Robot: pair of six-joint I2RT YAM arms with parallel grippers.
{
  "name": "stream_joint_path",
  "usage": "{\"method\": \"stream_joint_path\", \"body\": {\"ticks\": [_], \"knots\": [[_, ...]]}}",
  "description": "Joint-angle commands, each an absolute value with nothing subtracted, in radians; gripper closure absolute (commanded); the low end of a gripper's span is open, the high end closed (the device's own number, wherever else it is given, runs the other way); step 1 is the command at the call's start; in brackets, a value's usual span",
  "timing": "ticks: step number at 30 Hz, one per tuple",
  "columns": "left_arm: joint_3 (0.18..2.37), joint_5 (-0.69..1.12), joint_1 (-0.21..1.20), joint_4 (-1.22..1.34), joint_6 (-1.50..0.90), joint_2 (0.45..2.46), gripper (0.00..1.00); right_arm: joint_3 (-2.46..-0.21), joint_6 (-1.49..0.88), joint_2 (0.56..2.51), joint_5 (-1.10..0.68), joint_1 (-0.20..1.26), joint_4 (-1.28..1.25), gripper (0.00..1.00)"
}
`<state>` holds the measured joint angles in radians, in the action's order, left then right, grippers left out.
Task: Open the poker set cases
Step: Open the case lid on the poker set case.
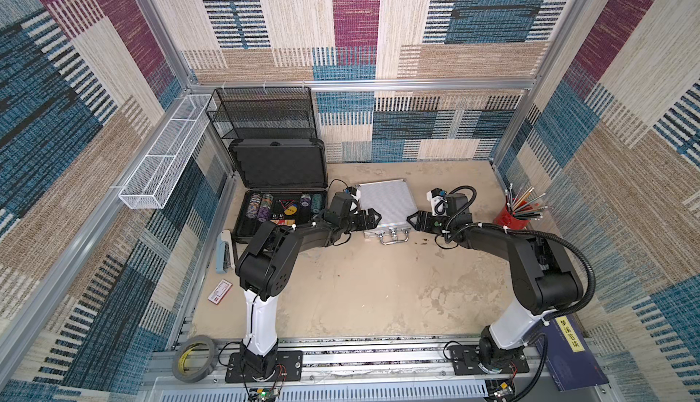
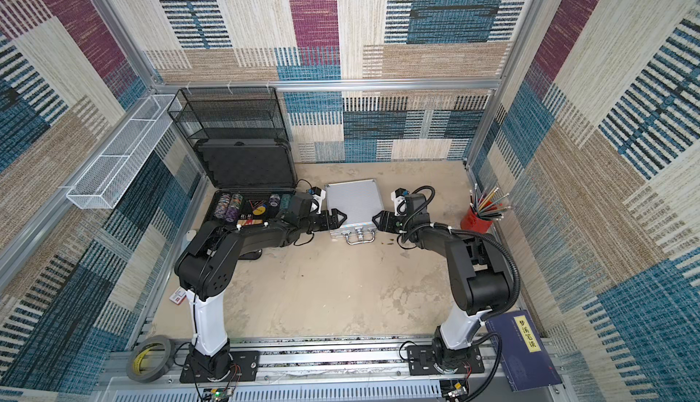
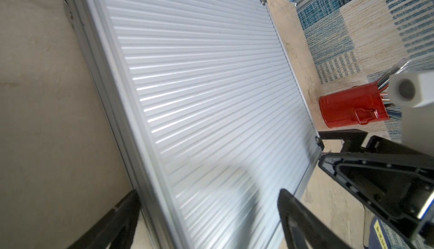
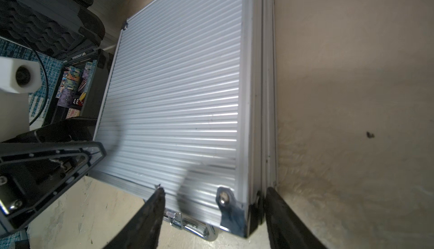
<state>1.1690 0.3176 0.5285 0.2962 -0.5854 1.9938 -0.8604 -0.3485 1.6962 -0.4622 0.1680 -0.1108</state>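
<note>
Left gripper (image 1: 378, 216) and right gripper (image 1: 410, 218), jaws open, empty, straddle front corners of closed ribbed silver aluminium case (image 1: 386, 201) near bench's (image 1: 378, 286) back edge; large dark grey case (image 1: 280, 165), back-left corner, already open.

The case (image 1: 387, 203) is ribbed silver; the pot (image 1: 509, 224) red.

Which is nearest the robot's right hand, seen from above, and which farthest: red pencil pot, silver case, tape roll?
1. Silver case, directly at the right hand.
2. Red pencil pot, by the right wall.
3. Tape roll, far off at the left.
</note>
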Motion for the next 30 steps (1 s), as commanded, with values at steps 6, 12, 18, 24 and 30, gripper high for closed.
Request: {"method": "stream_joint_path", "body": {"ticks": [6,12,18,24,30], "knots": [[1.201,0.415,0.533,0.33,-0.551,1.982,0.09,-0.837,-0.464,1.662,-0.621,0.178,-0.231,0.32],[1.21,0.423,0.533,0.325,-0.55,1.979,0.09,-0.82,-0.509,1.635,-0.647,0.178,-0.268,0.32],[1.219,0.432,0.535,0.325,-0.554,1.979,0.1,-0.796,-0.56,1.622,-0.667,0.171,-0.317,0.31],[1.223,0.432,0.535,0.311,-0.541,1.962,0.09,-0.772,-0.643,1.627,-0.723,0.162,-0.415,0.32],[1.221,0.428,0.535,0.296,-0.526,1.961,0.09,-0.747,-0.723,1.631,-0.774,0.15,-0.51,0.33]]}}
